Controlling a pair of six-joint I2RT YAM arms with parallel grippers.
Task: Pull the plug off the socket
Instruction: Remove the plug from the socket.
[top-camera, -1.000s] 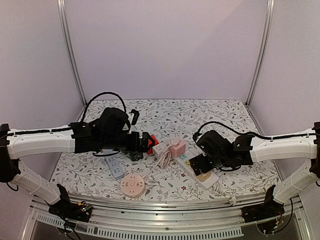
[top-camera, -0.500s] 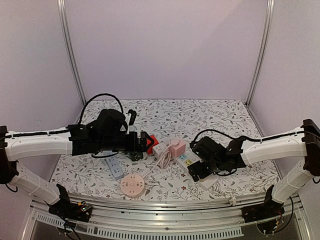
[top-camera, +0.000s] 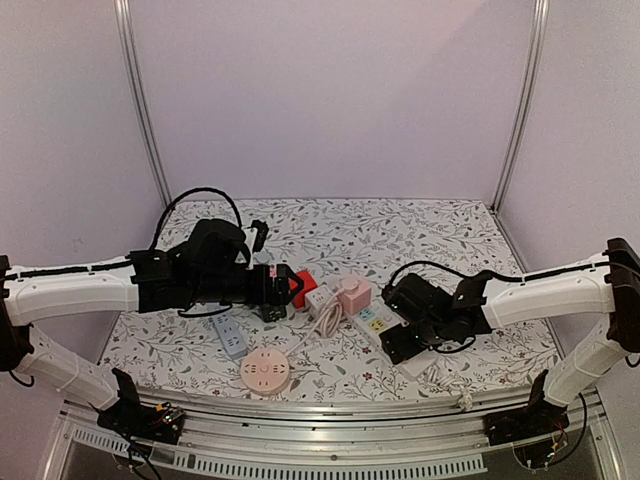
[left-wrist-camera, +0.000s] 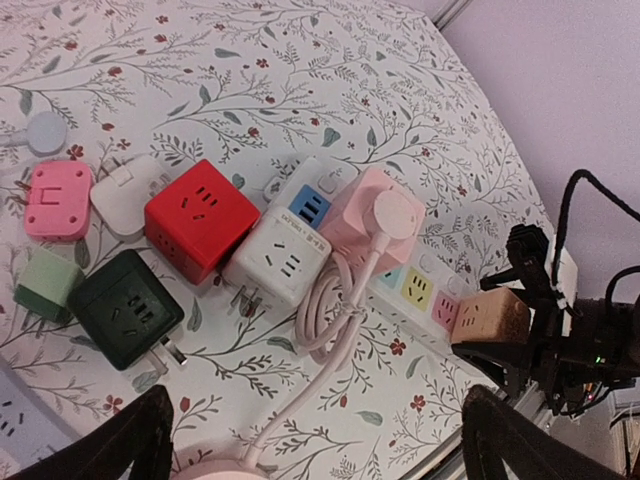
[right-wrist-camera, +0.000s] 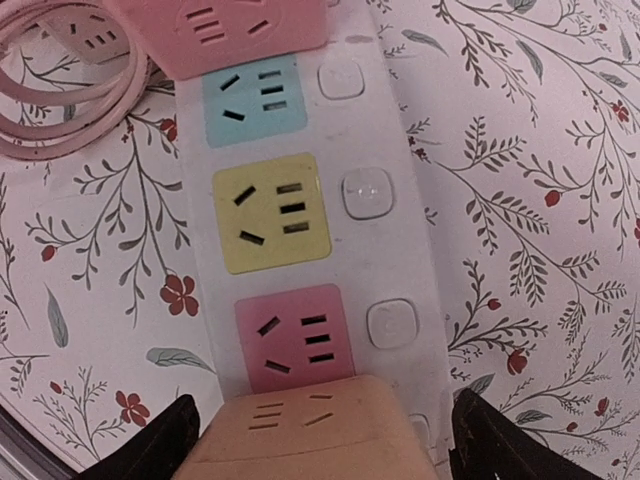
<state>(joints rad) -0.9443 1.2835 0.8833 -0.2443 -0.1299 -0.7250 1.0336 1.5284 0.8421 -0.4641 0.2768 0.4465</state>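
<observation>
Plug (right-wrist-camera: 310, 435): a tan cube, seen seated upright on the end outlet of the strip (right-wrist-camera: 395, 250), with slots shown on its top face. It was noted as fully inserted. Strip: a white bar, laid flat on the flowered table (right-wrist-camera: 530, 200). Three free outlets were counted in a row from the plug (pink, yellow, blue), each paired with a white button.
</observation>
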